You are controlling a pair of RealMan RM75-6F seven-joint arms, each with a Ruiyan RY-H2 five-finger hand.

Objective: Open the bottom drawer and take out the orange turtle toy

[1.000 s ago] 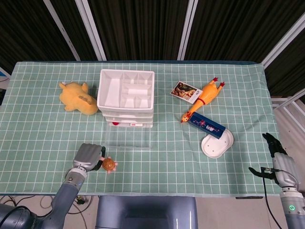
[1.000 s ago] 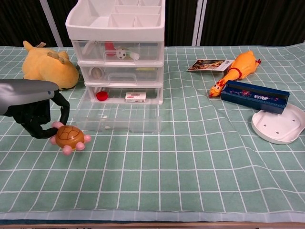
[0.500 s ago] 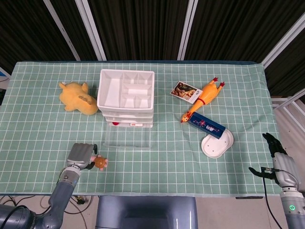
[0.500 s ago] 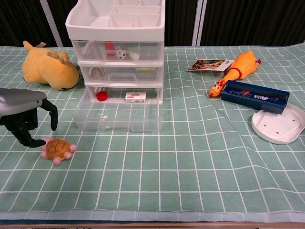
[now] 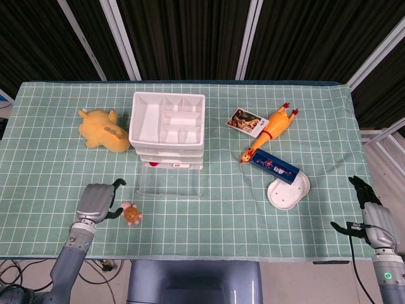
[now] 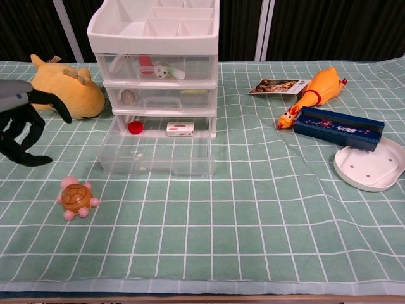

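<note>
Green checked cloth is covering the table [image 5: 209,215] from edge to edge, with dark slatted panels standing behind the far side. Wide bare cloth is lying along the near edge between the two arms, and more is stretching across the middle toward 3 o'clock.

Toward 12 o'clock from the centre, a white drawer unit [image 5: 168,126] is standing with its bottom drawer [image 6: 155,152] pulled out toward the near edge, clear-walled and showing a red piece and a small white box at its back. At 9 o'clock from the unit a yellow plush toy [image 5: 104,129] is lying, well in from the left edge. At 3 o'clock from the unit a rubber chicken [image 5: 271,130] is lying aslant, with a picture card [image 5: 244,121] just beside it and a blue box [image 5: 274,167] nearer, its end touching a white dish [image 5: 288,192].

The left hand [image 5: 96,201] is hanging released near the 7 o'clock corner, fingers spread and curving down, holding nothing. The orange turtle toy [image 6: 76,197] is sitting on the cloth outside the drawer, just beside that hand at its 3 o'clock and apart from the fingers. The right hand [image 5: 367,201] is hanging past the table's right edge, fingers loosely apart, grasping nothing.
</note>
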